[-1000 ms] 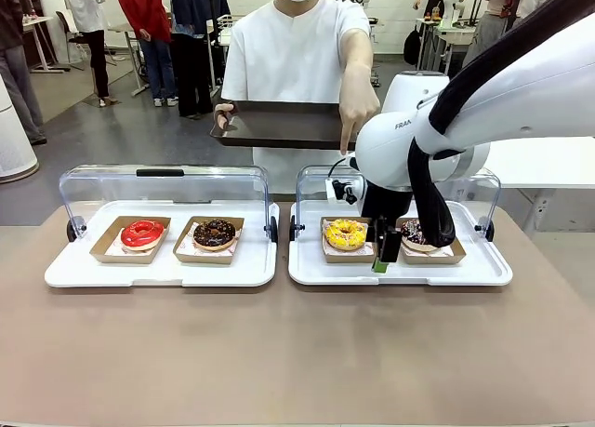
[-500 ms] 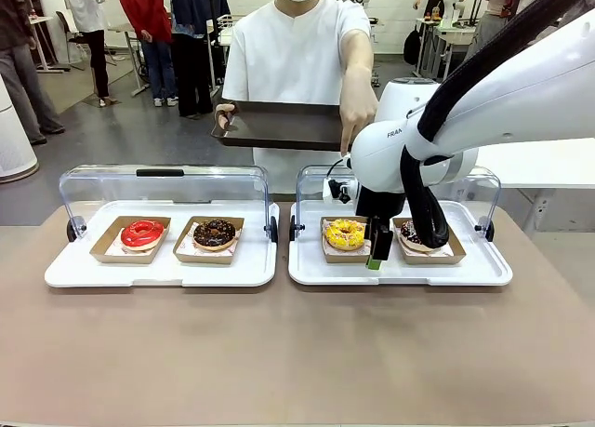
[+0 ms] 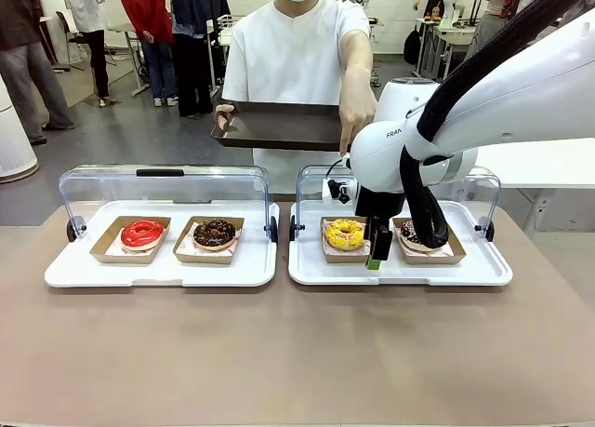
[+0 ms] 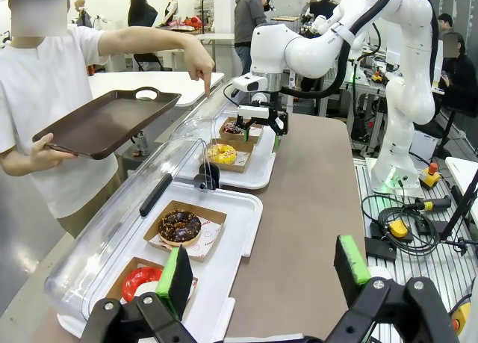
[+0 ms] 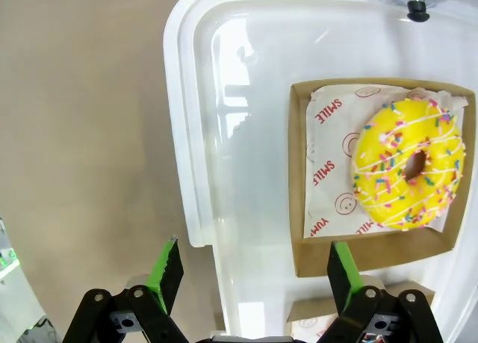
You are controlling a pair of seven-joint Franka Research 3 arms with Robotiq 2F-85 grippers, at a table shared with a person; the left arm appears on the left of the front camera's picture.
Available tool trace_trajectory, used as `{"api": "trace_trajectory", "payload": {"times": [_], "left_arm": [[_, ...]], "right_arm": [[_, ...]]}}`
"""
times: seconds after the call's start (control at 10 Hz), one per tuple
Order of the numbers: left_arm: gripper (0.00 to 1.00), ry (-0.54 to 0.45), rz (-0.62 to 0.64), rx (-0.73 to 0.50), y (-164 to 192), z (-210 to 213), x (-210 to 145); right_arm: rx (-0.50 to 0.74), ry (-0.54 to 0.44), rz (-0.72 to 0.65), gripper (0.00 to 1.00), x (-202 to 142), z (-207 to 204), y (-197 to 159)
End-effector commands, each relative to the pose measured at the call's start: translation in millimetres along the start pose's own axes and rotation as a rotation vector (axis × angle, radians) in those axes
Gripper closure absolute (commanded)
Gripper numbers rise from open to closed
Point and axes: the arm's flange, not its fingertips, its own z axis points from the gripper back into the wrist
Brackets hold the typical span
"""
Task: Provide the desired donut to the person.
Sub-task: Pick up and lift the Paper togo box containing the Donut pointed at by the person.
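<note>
Tray (image 3: 483, 271) under right arm's (image 3: 530, 87) spread fingers (image 5: 166, 274)

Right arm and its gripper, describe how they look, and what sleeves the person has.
The right arm is a glossy white, rounded shell with a thick black cable looped along it and partial black lettering near the wrist. The right gripper is black with bright green pads. The person wears short white sleeves.
</note>
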Motion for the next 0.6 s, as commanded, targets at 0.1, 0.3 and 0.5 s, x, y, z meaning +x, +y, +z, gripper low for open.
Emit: {"api": "trace_trajectory", "payload": {"times": [0.1, 0.3, 0.5], "left_arm": [[0.0, -0.006, -0.004, -0.002, -1.3, 1.6, 0.9], [0.0, -0.006, -0.004, -0.002, -1.3, 1.6, 0.9], [0.0, -0.006, -0.004, -0.002, -1.3, 1.6, 0.9]], "right_arm": [[-0.001, -0.005, -0.041, 0.0, -8.5, -10.6, -10.8], [-0.001, 0.007, -0.048, 0.0, -11.4, -16.7, -18.3], [-0.002, 0.002, -0.048, 0.0, -9.8, -20.7, -23.4]]}}
